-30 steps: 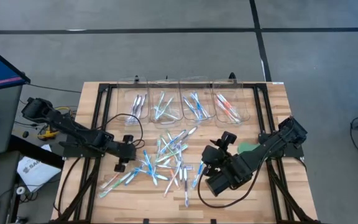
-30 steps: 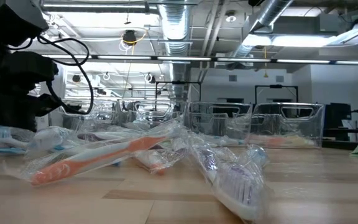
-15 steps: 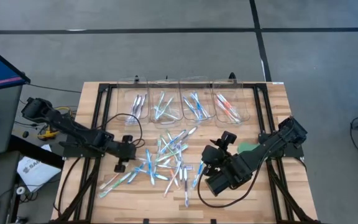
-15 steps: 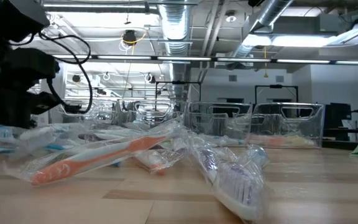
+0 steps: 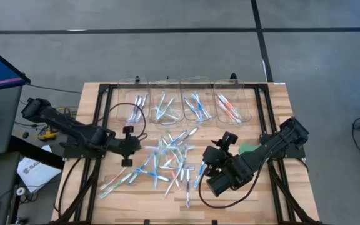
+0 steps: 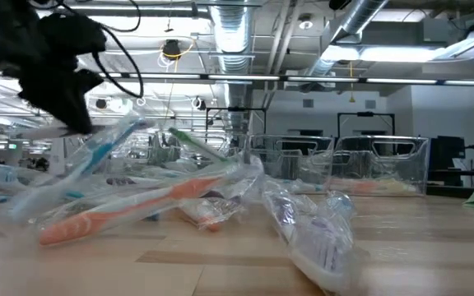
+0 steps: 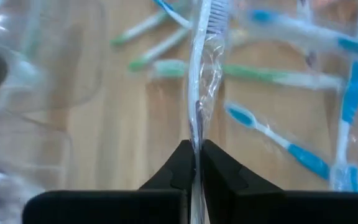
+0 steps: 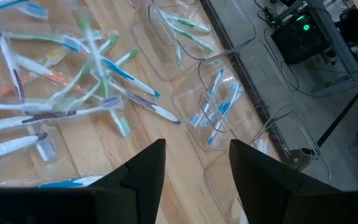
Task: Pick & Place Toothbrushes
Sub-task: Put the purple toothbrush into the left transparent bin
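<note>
Left tool (image 5: 134,149) sits over the left half of the wooden worktop (image 5: 274,106), at the left edge of the toothbrush pile, and its fingers (image 7: 182,168) are clamped together on one wrapped toothbrush (image 7: 202,81). That brush runs straight out from between the fingertips, bristle end farthest from the tool, clear of the boards below it. Right tool (image 5: 209,164) hangs over the pile's right edge with its fingers (image 8: 145,168) apart and nothing between them.

Four clear bins (image 5: 186,109) stand in a row along the far side of the worktop, each already holding a few brushes. A flat green disc (image 5: 250,149) lies on the right, partly under the right arm.

Loose toothbrushes (image 5: 170,161) are scattered in the middle of the worktop between the two tools, near of the bins, crossing one another. In the low view a white one (image 6: 138,205) with purple bristles lies nearest, in its wrapper.
</note>
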### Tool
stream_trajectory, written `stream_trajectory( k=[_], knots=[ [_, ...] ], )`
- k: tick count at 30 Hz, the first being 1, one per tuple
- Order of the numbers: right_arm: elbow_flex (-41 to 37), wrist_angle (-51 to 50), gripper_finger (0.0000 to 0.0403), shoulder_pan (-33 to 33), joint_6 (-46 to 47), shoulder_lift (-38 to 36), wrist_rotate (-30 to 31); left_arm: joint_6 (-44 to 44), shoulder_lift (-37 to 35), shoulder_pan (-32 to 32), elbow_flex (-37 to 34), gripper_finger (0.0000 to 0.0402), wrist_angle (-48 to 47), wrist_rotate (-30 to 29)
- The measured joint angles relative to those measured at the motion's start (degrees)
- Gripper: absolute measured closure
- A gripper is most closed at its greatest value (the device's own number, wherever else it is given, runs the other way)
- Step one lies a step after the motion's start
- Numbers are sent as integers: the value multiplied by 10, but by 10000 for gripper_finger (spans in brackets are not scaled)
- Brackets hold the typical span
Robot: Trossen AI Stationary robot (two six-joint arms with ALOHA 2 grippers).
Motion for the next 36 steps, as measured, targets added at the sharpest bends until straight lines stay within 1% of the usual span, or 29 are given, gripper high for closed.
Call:
stream_trajectory(
  k=[5, 7, 10, 13, 15, 17, 19, 23, 25, 27, 29, 31, 32, 34, 36],
  knots=[
    [-51, 1, 230, -5, 0, 0, 13, -9, 0, 0, 46, 392, -53, -19],
    [-77, 1, 230, -11, 0, 0, 14, -10, 0, 0, 66, 392, -64, -43],
    [-116, 10, 230, -23, 1, 0, 31, -14, 0, 0, 99, 392, -92, -118],
    [-139, 22, 230, -32, 1, 0, 56, -24, 0, 3, 133, 392, -117, -229],
    [-149, 31, 230, -36, 2, 0, 70, -24, -1, 14, 146, 392, -121, -292],
    [-155, 36, 230, -38, 2, 1, 76, -24, -8, 35, 154, 392, -122, -331],
    [-159, 37, 230, -41, 2, 1, 79, -24, -15, 72, 159, 392, -120, -346],
    [-163, 42, 230, -45, 2, 1, 79, -37, -34, 183, 159, 392, -120, -340],
    [-164, 47, 230, -45, 2, 1, 79, -39, -42, 247, 159, 392, -120, -311],
    [-164, 48, 230, -45, 1, 1, 79, -39, -43, 314, 159, 392, -110, -262],
    [-164, 48, 230, -45, 0, 1, 79, -37, -42, 376, 159, 392, -107, -192],
    [-164, 48, 230, -45, 0, 1, 79, -18, -33, 426, 159, 392, -84, -125],
    [-164, 48, 230, -45, 0, 1, 79, -6, -27, 446, 159, 392, -76, -101],
    [-164, 48, 230, -45, 0, 1, 79, 8, -16, 477, 158, 392, -51, -69],
    [-164, 48, 230, -45, 0, 1, 79, 10, -4, 498, 158, 392, -38, -50]
  ],
)
